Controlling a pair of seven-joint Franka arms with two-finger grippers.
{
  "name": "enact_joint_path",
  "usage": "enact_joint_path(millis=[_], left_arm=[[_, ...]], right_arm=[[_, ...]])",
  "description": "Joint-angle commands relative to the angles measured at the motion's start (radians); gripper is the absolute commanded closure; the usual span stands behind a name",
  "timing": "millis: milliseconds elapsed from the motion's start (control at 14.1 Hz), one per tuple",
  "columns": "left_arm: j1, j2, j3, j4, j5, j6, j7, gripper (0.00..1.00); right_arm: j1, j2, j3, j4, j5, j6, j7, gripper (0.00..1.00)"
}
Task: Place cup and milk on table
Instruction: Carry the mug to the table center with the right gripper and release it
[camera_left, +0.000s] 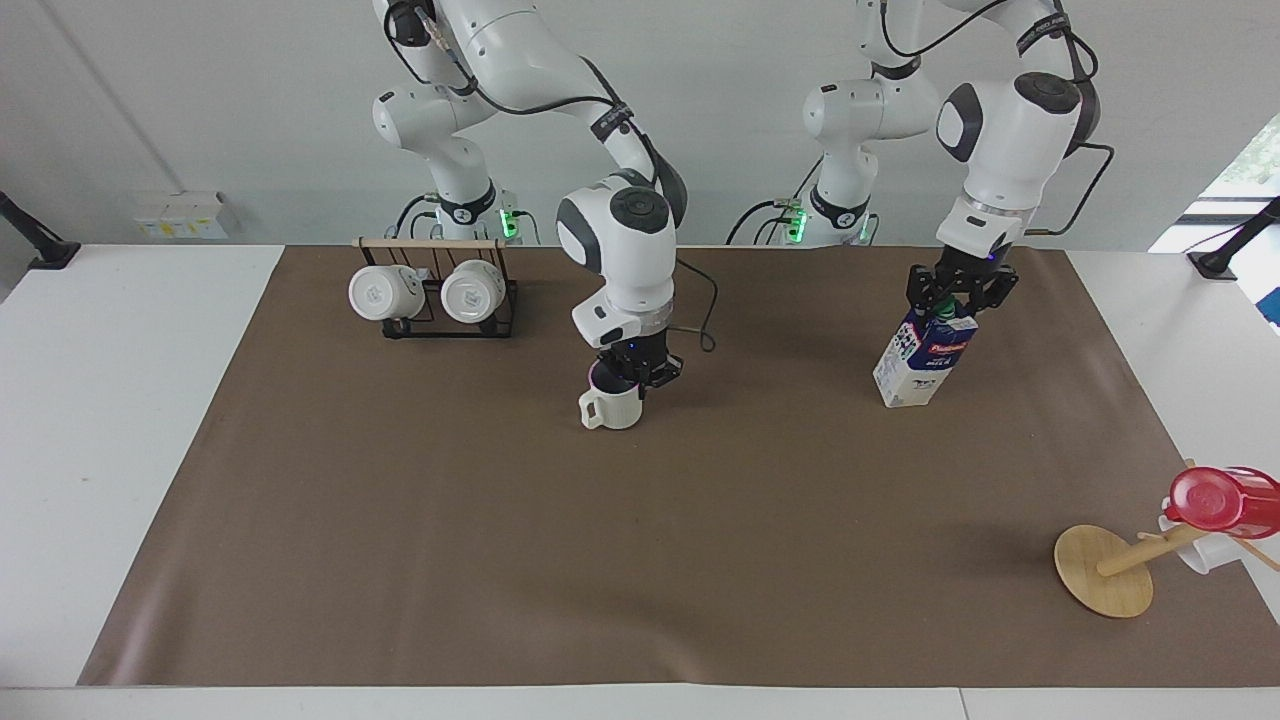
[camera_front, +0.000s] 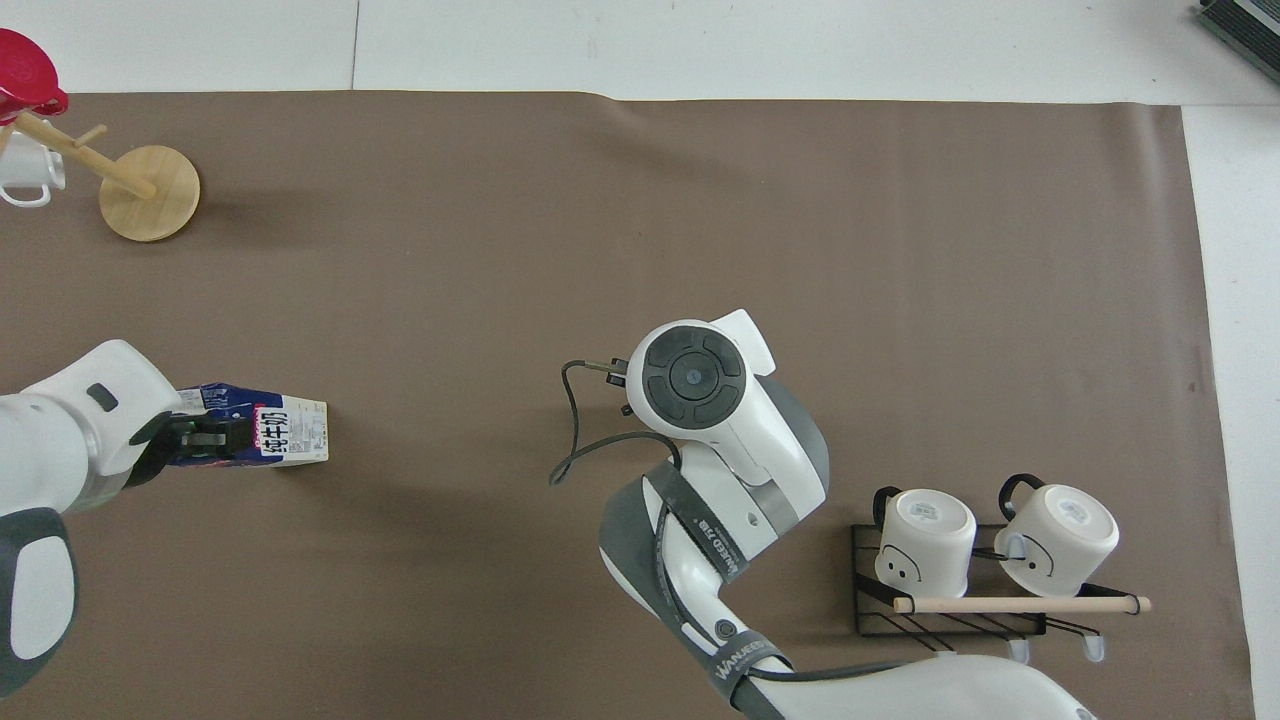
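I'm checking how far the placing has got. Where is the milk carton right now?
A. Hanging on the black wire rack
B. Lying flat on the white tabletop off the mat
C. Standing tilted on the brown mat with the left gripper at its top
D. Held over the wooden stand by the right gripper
C: in the facing view the milk carton stands tilted with its base on the brown mat, and the left gripper is at its top.

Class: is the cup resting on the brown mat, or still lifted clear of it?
Touching. In the facing view the cup stands with its base on the mat, no gap beneath, the right gripper at its rim.
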Motion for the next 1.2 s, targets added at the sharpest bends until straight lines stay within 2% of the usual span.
enact_joint_path(millis=[0, 71, 212, 283, 354, 425, 496, 850, 1062, 1133], left_arm=[[0.002, -0.002, -0.001, -0.012, 0.018, 0.023, 0.002, 0.36], [0.002, -0.002, -0.001, -0.01, 0.018, 0.023, 0.002, 0.37], [0.007, 0.008, -0.001, -0.004, 0.018, 0.022, 0.002, 0.38], [0.013, 0.01, -0.001, 0.002, 0.018, 0.017, 0.002, 0.38], [0.013, 0.011, -0.001, 0.01, 0.018, 0.013, 0.002, 0.38], [0.011, 0.011, -0.001, 0.017, 0.018, 0.008, 0.0, 0.38], [0.007, 0.011, -0.001, 0.024, 0.018, 0.005, -0.003, 0.38], [-0.007, 0.01, -0.013, 0.103, 0.018, -0.108, -0.059, 0.39], [-0.045, 0.011, -0.02, 0.151, 0.018, -0.151, -0.116, 0.39], [-0.07, 0.011, -0.02, 0.171, 0.018, -0.177, -0.142, 0.39]], right_arm=[[-0.002, 0.003, 0.001, -0.003, -0.004, 0.022, 0.03, 1.0], [-0.002, 0.003, 0.001, -0.003, -0.002, 0.024, 0.029, 1.0], [-0.008, 0.003, 0.003, -0.01, -0.001, 0.039, 0.029, 0.67], [-0.008, 0.003, 0.001, -0.016, 0.001, 0.048, 0.027, 0.62], [-0.01, 0.003, 0.001, -0.016, -0.001, 0.05, 0.027, 0.5], [-0.01, 0.003, 0.001, -0.016, -0.001, 0.05, 0.027, 0.28], [-0.01, 0.002, 0.001, -0.015, -0.004, 0.047, 0.029, 0.0], [-0.013, -0.021, 0.0, -0.001, -0.018, 0.039, 0.012, 0.0], [-0.024, -0.076, -0.013, 0.0, -0.018, 0.022, -0.06, 0.0], [-0.056, -0.107, -0.013, 0.0, -0.018, 0.001, -0.101, 0.0]])
